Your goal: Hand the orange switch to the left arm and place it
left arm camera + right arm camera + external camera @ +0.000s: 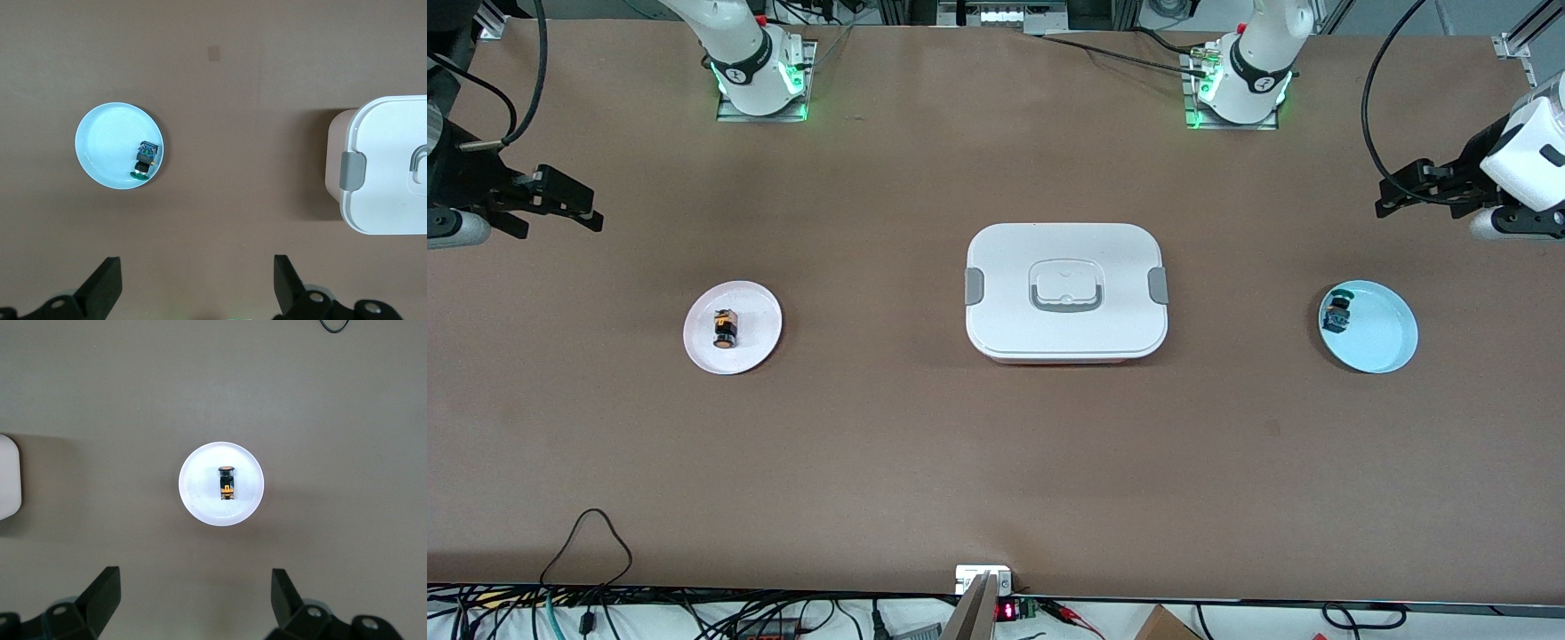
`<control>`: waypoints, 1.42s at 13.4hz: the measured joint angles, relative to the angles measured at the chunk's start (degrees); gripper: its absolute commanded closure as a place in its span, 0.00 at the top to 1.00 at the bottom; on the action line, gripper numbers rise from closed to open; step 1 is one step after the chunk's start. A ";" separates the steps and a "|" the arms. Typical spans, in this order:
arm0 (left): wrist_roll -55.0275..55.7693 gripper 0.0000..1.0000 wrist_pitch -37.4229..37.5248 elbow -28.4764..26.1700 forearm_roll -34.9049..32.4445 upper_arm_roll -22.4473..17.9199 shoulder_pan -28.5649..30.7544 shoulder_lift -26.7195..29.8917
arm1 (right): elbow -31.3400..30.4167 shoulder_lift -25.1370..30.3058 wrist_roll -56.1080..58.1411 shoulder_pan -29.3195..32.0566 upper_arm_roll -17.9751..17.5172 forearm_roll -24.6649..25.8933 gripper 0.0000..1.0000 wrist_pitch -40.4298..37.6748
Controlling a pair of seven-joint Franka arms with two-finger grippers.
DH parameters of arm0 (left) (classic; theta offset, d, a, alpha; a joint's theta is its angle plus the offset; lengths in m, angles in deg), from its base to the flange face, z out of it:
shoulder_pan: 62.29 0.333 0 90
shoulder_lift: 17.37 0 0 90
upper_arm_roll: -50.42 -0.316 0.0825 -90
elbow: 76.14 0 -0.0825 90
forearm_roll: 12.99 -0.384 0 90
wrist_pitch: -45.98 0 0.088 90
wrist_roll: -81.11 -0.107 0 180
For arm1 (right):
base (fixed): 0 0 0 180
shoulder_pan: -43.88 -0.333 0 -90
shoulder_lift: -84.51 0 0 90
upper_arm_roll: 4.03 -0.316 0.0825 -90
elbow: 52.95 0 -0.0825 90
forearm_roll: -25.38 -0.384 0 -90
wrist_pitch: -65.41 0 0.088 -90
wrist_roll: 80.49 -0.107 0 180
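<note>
Orange switch [725,328] lies on its side on the pink plate [758,311], roughly at the plate's middle, toward the right arm's end of the table. In the right wrist view the same switch [227,483] shows a black body with orange cap and orange markings, resting inside the plate [200,497]; nothing is touching it.

Box [1066,292], white, lid on, grey clips at both short sides and a grey-edged recessed handle on top, sits at the table's centre, between the two plates and well apart from each. One edge of the box [8,485] shows in the right wrist view; a clipped end of it [387,173] shows in the left wrist view.

Light-blue plate [1383,333] sits toward the left arm's end of the table. On it, close against the rim, lies a second small black switch with a green cap [1336,311]; seen again in the left wrist view [145,160] on that plate [107,147].

Right gripper [560,203] hangs over bare table at the right arm's end, fingers spread wide and holding nothing; fingertips [107,590] well apart in its wrist view.

Left gripper [1418,188] hangs over bare table at the left arm's end, also spread wide and holding nothing; fingers [105,280] well apart.

Both arms wait, well away from the box.
</note>
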 measured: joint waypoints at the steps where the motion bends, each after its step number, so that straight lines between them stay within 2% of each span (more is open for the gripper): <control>1: 0.00 1.00 -0.18 0.01 0.00 0.00 0.00 0.00 | 0.00 0.00 0.00 0.01 0.00 0.00 1.00 -0.02; 12: 0.00 1.00 -1.06 0.10 0.00 0.02 0.01 0.01 | 0.00 -0.03 4.01 0.10 -0.02 0.18 1.00 -0.13; 16: 0.00 1.00 -1.25 0.10 0.00 -0.01 0.04 0.01 | -0.06 -0.62 17.88 1.01 -0.02 0.33 1.00 -0.38; 19: 0.00 1.00 -1.27 0.10 0.00 -0.05 0.48 0.00 | -0.06 -0.96 33.76 1.52 -0.02 1.21 1.00 -0.38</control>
